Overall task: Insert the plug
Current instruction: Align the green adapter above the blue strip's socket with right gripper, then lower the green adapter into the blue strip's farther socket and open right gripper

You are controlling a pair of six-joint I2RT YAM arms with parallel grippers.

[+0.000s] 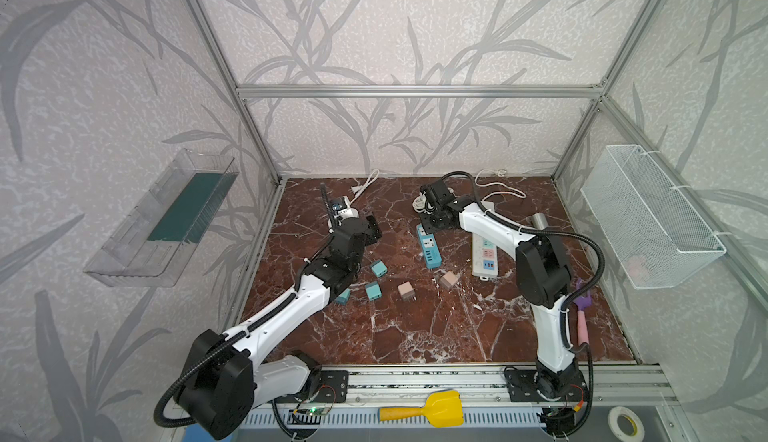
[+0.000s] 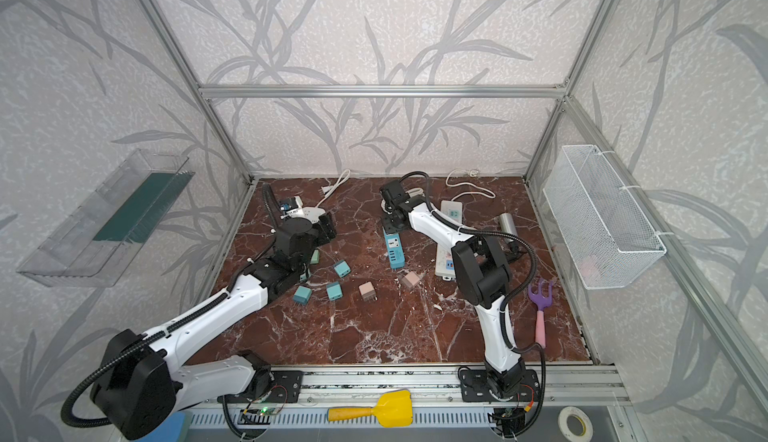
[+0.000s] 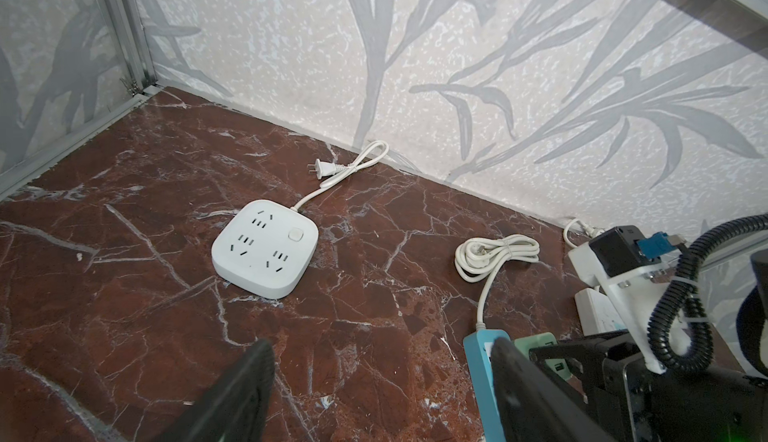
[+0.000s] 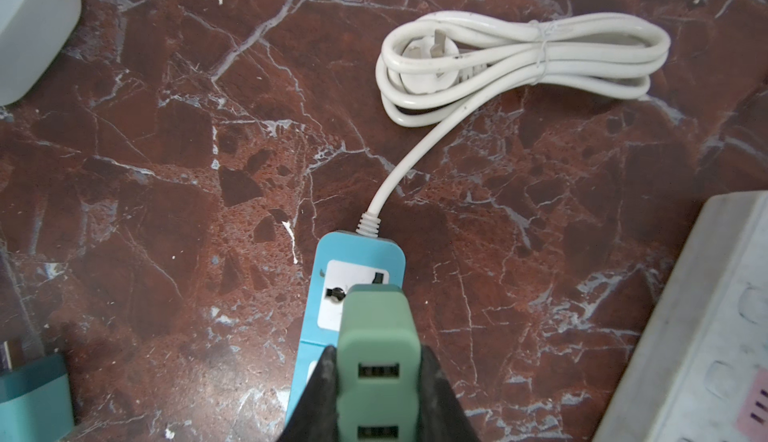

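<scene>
Right end effector (image 4: 378, 357) clamps plug (image 4: 376, 319) over strip (image 4: 359, 253).

R gripper (image 1: 430, 224) over blue strip's (image 1: 429, 253) far end; contact unclear.

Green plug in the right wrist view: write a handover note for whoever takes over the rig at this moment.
Right gripper: shut on the green plug.
Left gripper: open and empty above the marble table, facing the white square strip.
The green plug sits over the end socket of the blue power strip, at its cord end; whether the prongs are in cannot be told.
Done: plug picked up and brought to the socket.
Left: press it home, then release.
Other plugs, such as a teal plug, lie loose on the table.
</scene>
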